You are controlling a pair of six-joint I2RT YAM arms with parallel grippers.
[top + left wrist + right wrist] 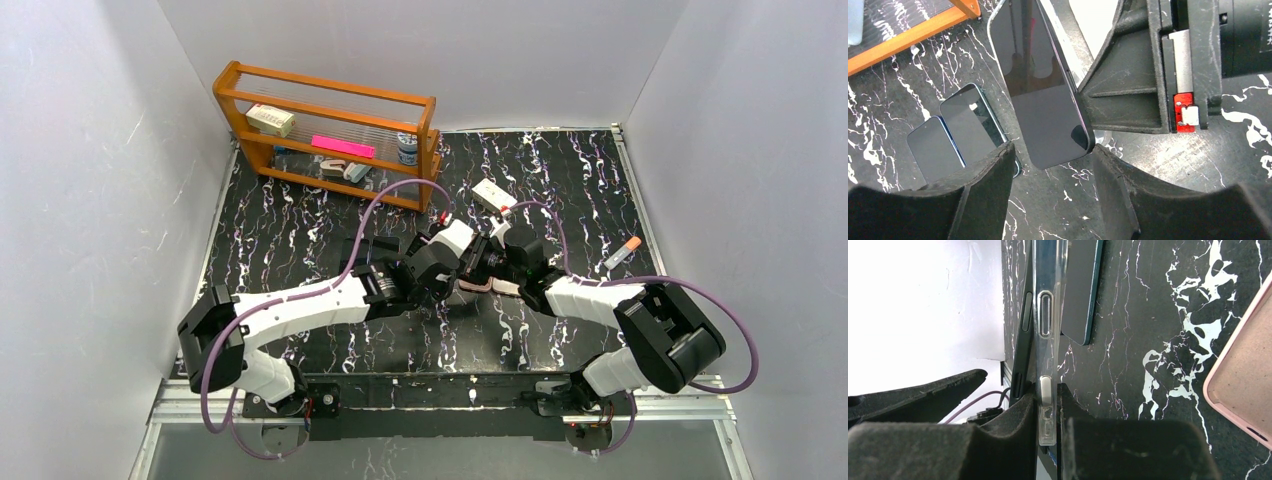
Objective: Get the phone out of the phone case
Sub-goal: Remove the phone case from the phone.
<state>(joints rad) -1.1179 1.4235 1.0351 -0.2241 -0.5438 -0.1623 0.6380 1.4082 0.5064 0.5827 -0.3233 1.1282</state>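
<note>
Black padded fingers of the right gripper (1046, 399) are pressed together on the lower end of a clear case (1048, 315). The pinch does not take in the dark edge of the phone (1043, 90), which stands apart at an angle from the case's side wall. The phone has begun to lift out of the case. Both are held off the table (300, 230), standing on edge between the two arms near the middle of the mat.

Facing it, the left gripper (1052, 150) is spread wide. The phone's bottom corner hangs in the gap between its two fingers, just beside the right-hand one. Neither finger is closed on the glass. The screen is dark and tilts away from the left wrist camera, and a thin clear rim of the case shows along its far long edge.

On the table just on the near side of the grippers a pink case (1243, 380) lies flat with its hollow side up. To the left two spare phones (965, 125) lie side by side with their screens up.

Farther back a small white box (493, 195) rests on the marbled mat, and a marker (622, 252) lies well apart near the right edge. A wooden rack (325, 110) stands at the far left corner with a few small items on its shelves.
</note>
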